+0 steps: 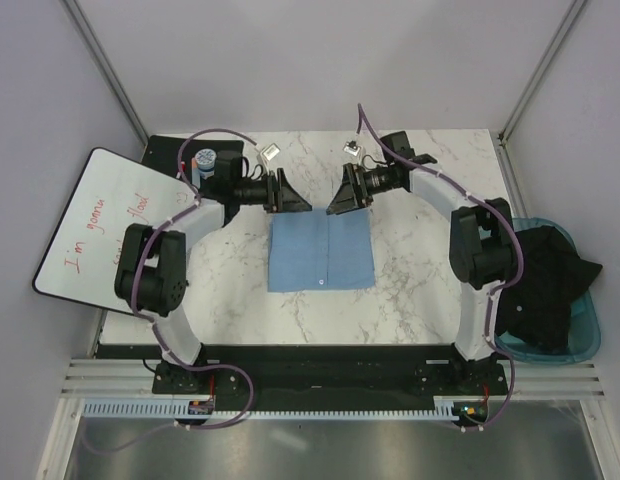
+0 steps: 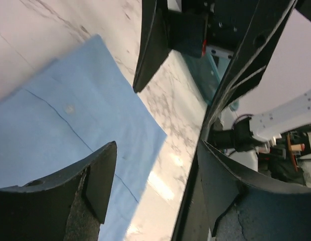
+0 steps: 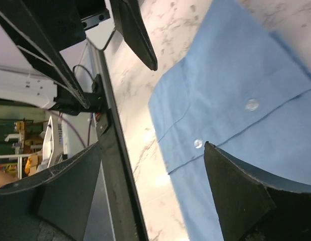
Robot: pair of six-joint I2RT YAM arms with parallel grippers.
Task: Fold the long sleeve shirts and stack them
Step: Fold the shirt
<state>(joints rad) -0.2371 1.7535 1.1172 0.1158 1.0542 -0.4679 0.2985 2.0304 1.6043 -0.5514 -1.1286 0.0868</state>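
Your left gripper (image 1: pixel 293 195) and right gripper (image 1: pixel 340 196) hung spread, empty, beside the shirt (image 1: pixel 320 252); it lay folded on the surface (image 1: pixel 415 290).

The left arm (image 1: pixel 155 270) and the right arm (image 1: pixel 480 250) bow outward from their bases, elbows wide, then curl back in, forearms pointing at each other. The left gripper (image 1: pixel 295 195) and the right gripper (image 1: pixel 337 195) meet nose to nose, near but apart, tipped slightly downward. On both, the fingers (image 2: pixel 70 196) stand spread wide, with nothing pinched between them.
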